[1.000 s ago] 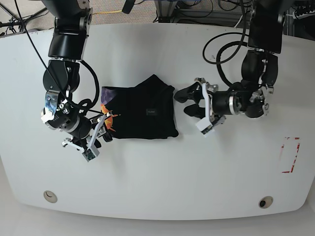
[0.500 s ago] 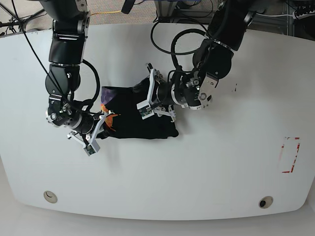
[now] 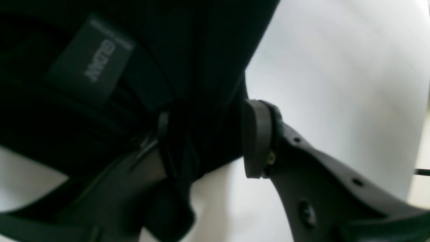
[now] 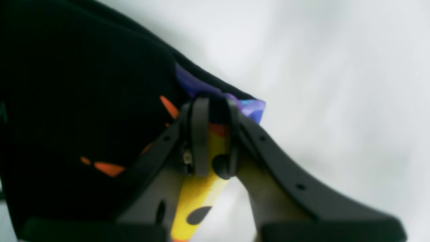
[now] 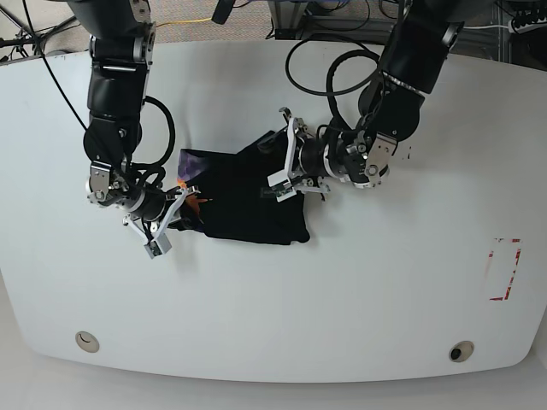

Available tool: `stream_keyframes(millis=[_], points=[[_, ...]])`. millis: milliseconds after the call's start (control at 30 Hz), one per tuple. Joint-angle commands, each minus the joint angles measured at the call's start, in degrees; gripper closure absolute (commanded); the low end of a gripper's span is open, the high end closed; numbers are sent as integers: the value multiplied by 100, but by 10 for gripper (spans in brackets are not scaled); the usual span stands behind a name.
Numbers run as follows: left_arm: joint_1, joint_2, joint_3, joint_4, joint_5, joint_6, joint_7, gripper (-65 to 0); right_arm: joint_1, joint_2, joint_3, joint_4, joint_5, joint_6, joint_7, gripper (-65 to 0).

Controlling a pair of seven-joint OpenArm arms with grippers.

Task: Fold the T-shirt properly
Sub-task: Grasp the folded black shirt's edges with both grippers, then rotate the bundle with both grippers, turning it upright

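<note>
Right hand (image 4: pixel 215 141) clenched on the printed edge of the T-shirt (image 5: pixel 248 201), left hand (image 3: pixel 205 141) gripping a bunched fold at the opposite edge, so the shirt lies on the desk (image 5: pixel 342 299) between them, long axis hand to hand.

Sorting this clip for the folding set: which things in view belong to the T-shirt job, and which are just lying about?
Belongs to the job:
- soft black fabric T-shirt with purple and orange-yellow print
- right tool, shut on its printed edge
- left tool, around a black fold

Just there:
- white table
- red-marked tag
- two round fittings in the table, and
</note>
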Motion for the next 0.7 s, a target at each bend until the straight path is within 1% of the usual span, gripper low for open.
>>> stream_keyframes(millis=[0,133,200,300,433,533,567,667], points=[[-184,-143,-27,-129,110,66,70,-244,-178,145,12,340,31,14,7,-67],[-448,-230,-27,-533,110,66,61,-244,-600,127,12,718,57,14,-221,-67],[-580,-239,-27,-630,110,66,61,-244,-882,92,12,1096,66,14,-353,-67],[-720,-354,-9,-638,110,66,61,-244,-1304,-119,12,1693,13,14,-529,-67],[-958,-397,-9,-638,110,66,61,-244,-1726,-312,4,2318,13,14,-854,-67],[-1098,-415,-9,-665,145,66,61,-244,-1989,-559,4,2696,5,14,-1048,-67],[-1160,-477,0,-709,154,66,61,-244,-2086,-638,4,2801,5,14,-1092,-67],[-1327,-503,0,-964,145,66,61,-244,-2244,-840,-5,2995,5,14,-1188,-67]])
